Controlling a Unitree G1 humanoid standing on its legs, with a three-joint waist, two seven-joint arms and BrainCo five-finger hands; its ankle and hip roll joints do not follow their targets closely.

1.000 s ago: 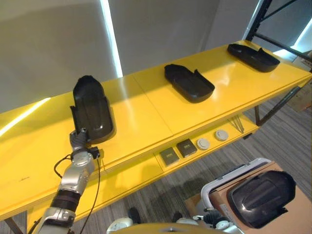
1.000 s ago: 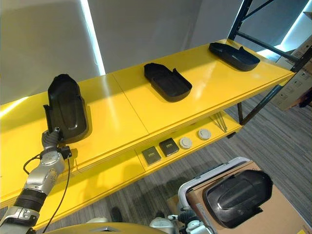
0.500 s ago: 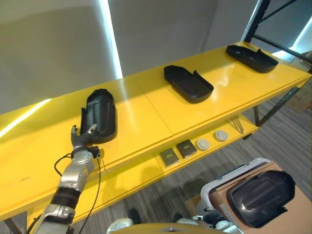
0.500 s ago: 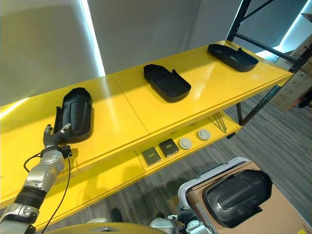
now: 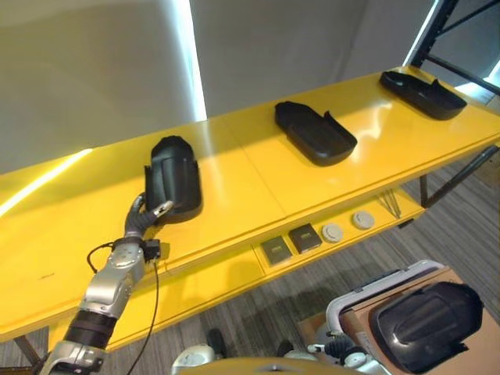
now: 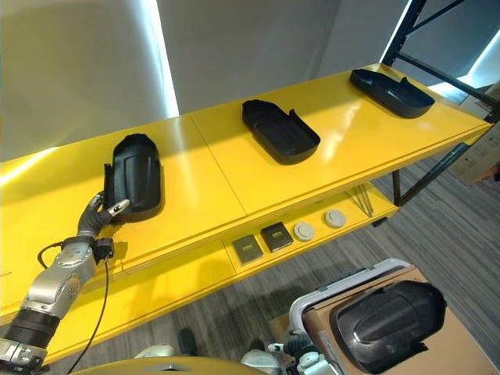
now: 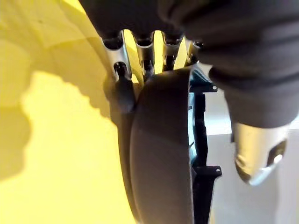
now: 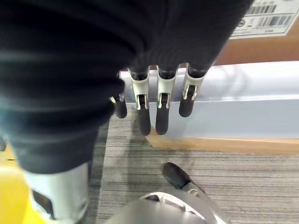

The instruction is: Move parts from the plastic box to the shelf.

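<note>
A: Head views first. What's different from a second ago?
B: The black part [image 5: 175, 176] stood tipped up on the yellow shelf [image 5: 234, 180]; now it lies flat, hollow side up, at about 9 o'clock of the scene. The left hand [image 5: 141, 221] sits at its near edge, thumb lifted beside the rim. I judge this placement nearly finished. Two earlier parts [image 5: 314, 133] and [image 5: 424, 83] lie toward 1 and 2 o'clock, well apart.
A: More to fetch?
B: One part [image 5: 426, 326] waits in the plastic box [image 5: 367, 291] at 5 o'clock.
A: Left wrist view?
B: The fingers [image 7: 123, 79] reach straight down one side of the part, the thumb stands clear on the other, so the hand is released, touching at most. Whether the fingertips press it is hard to say.
A: Right wrist view?
B: The right hand [image 8: 154, 112] hangs relaxed, holding nothing, beside the box wall; the box's inside is cut off.
</note>
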